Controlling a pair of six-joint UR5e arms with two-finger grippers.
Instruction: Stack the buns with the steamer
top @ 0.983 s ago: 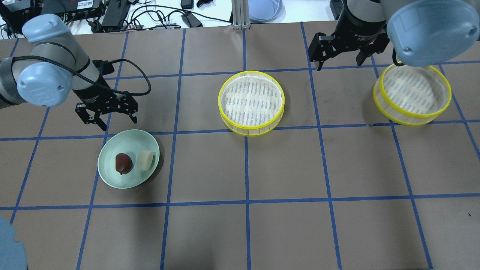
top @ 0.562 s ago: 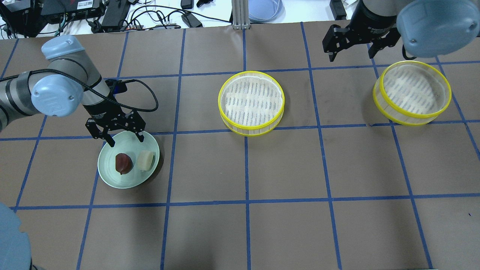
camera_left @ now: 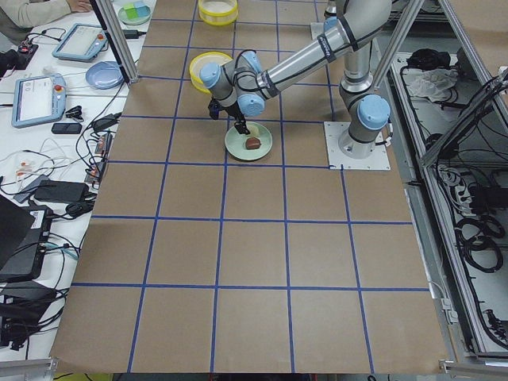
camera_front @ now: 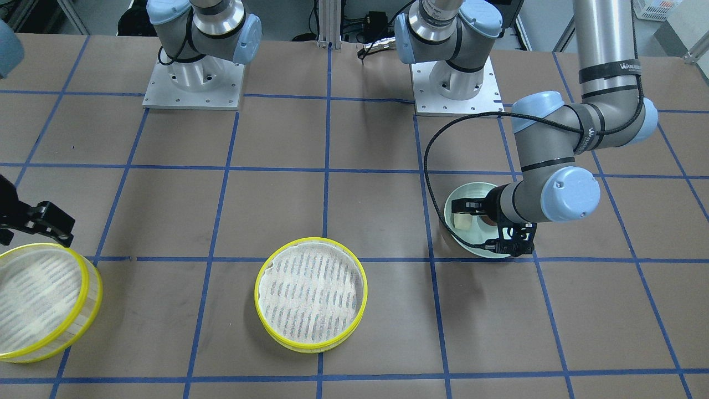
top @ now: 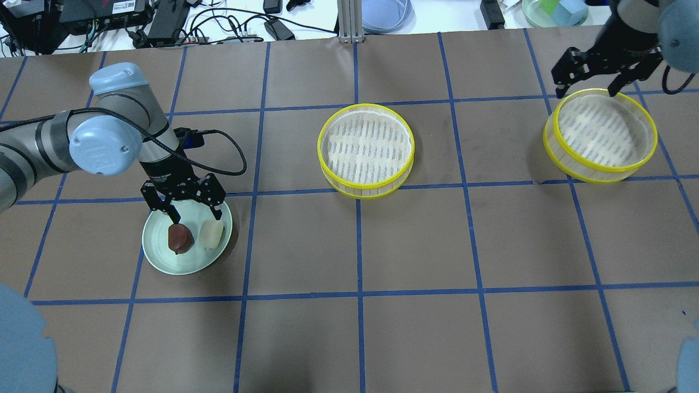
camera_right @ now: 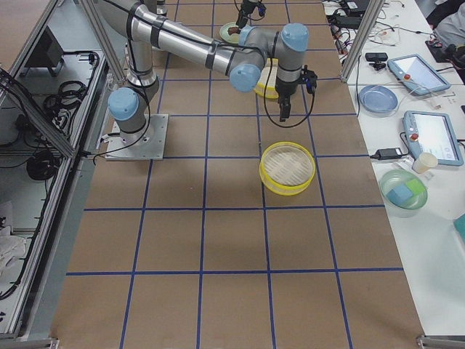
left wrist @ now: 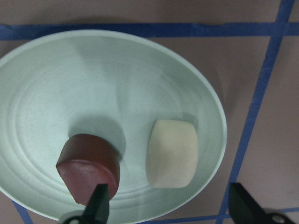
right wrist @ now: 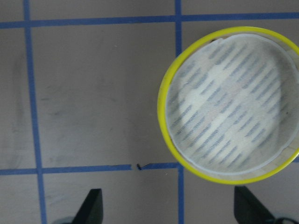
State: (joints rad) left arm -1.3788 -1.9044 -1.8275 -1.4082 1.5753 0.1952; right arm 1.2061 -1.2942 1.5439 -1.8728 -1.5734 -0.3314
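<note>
Reddish-brown bun [top: 179,238], clear overhead, is mostly hidden frontally by left arm [camera_front: 545,194].

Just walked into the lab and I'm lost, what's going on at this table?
A two-armed robot is early in stacking buns with a steamer. Its left end effector hovers open over the mint-green plate, which holds the reddish-brown bun and the cream-white bun; neither is gripped. The right end effector is open by the far rim of the steamer tier on the right. The other tier sits empty mid-table. Nothing is stacked yet.
</note>
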